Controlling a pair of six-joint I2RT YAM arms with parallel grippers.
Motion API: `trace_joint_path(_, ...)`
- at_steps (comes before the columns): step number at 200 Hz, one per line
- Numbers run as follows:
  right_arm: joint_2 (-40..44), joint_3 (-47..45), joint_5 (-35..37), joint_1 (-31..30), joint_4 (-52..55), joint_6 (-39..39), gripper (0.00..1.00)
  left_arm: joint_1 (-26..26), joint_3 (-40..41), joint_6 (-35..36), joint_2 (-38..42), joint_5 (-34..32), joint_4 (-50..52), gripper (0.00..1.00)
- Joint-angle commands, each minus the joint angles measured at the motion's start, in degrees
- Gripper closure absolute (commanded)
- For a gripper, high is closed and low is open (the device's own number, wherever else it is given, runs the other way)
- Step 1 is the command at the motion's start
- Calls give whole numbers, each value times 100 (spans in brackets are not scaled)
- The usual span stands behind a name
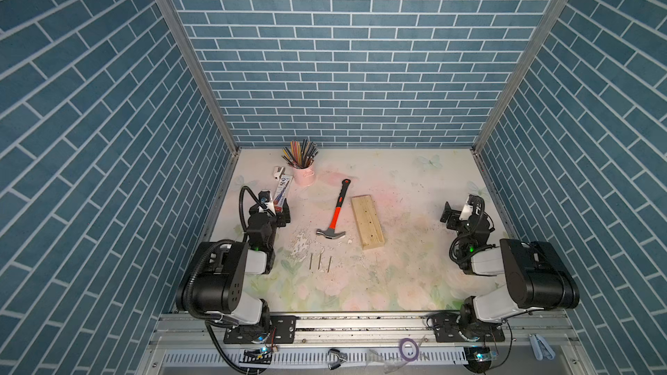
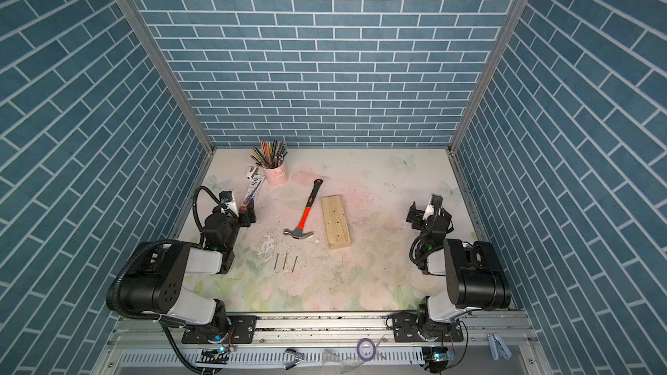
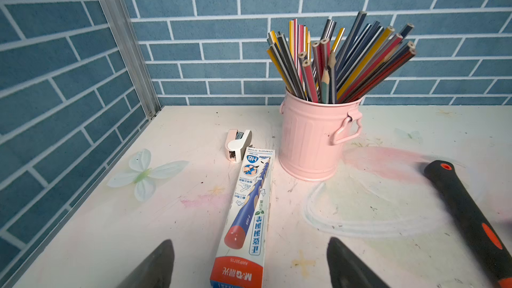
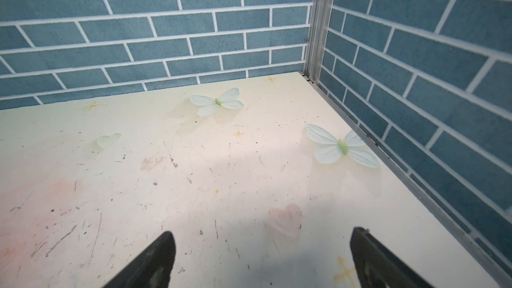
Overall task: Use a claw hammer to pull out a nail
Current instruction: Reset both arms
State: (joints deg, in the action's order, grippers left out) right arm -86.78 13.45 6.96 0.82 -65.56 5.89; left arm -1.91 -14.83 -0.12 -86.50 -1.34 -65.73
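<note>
Left claw (image 3: 249, 246): jaws spread wide, gripping nothing. It hangs over the table (image 3: 110, 217), and a white-and-blue cardboard pencil box (image 3: 249, 198) lies under the gap between its fingers.
Right claw (image 4: 262, 234): jaws just as wide, empty, over bare table and well apart from everything.
Task thing: the claw hammer (image 1: 338, 209), with grey steel head, orange-red shaft and black rubber handle end, lies flat between your two claws, nearer the left one. Neither claw touches it.
Risk, box: if you drop the left claw straight down, you will likely pinch or shove the pencil box.
Risk, grip: if you take the hammer by its handle end, the heavy head may sag or twist.
Risk, block: the pale wooden block (image 1: 367, 221) just beside the hammer lies loose. Levering could tip it unless your right claw pins it.
Risk, nail: you cannot tell whether a nail stands in the block. Three thin nails (image 1: 319, 261) lie loose near the hammer head.
Risk, bucket: a swinging handle could topple it.
Container, bucket: the pink metal bucket (image 3: 313, 139) stands upright beyond the left claw, crammed with coloured pencils (image 3: 332, 62).
Container, box: shut, contents hidden.
</note>
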Motion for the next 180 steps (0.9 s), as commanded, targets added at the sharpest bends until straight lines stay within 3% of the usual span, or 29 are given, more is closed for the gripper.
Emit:
trace_joint_path(1, 48, 61, -81, 24, -130, -185, 2, -20, -73, 104, -24, -74, -5, 13)
trace_joint_path(180, 61, 70, -81, 24, -106, -184, 2, -88, -99, 197, -25, -33, 43, 13)
